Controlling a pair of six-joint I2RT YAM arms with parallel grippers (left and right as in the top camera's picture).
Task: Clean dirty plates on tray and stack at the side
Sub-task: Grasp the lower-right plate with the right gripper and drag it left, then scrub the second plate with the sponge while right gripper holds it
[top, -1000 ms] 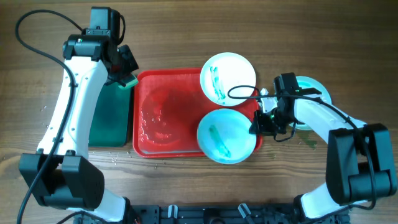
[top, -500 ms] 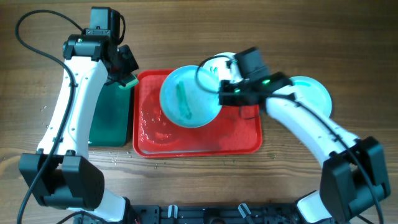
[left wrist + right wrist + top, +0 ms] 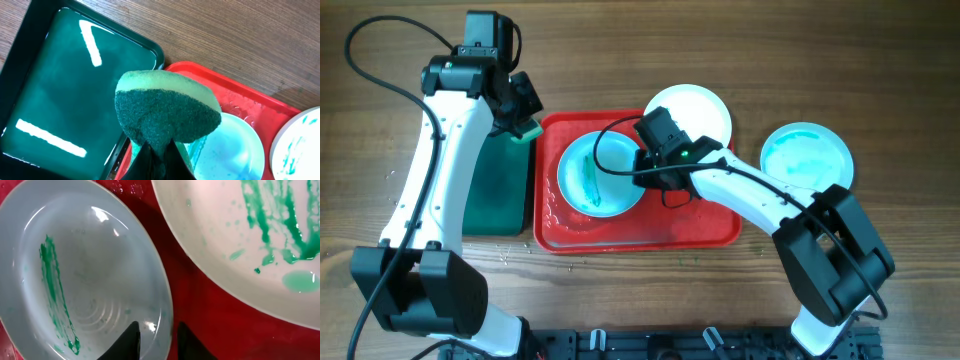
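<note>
Straddling the stiff, wet, likely slippery plate [image 3: 85,270] at its rim, my right gripper [image 3: 157,335] may be clamped, I can't tell; left gripper [image 3: 157,150] pinches the sponge [image 3: 167,107].

Robot lab bench: 2 cabled arms [image 3: 440,150] on wood-grain table [image 3: 880,60].

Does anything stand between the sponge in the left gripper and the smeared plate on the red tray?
Almost nothing. The sponge hangs at the red tray's left rim, the plate beside it, face open. The right gripper straddles only its far rim; that arm's black cable loops over the plate's upper part.
</note>
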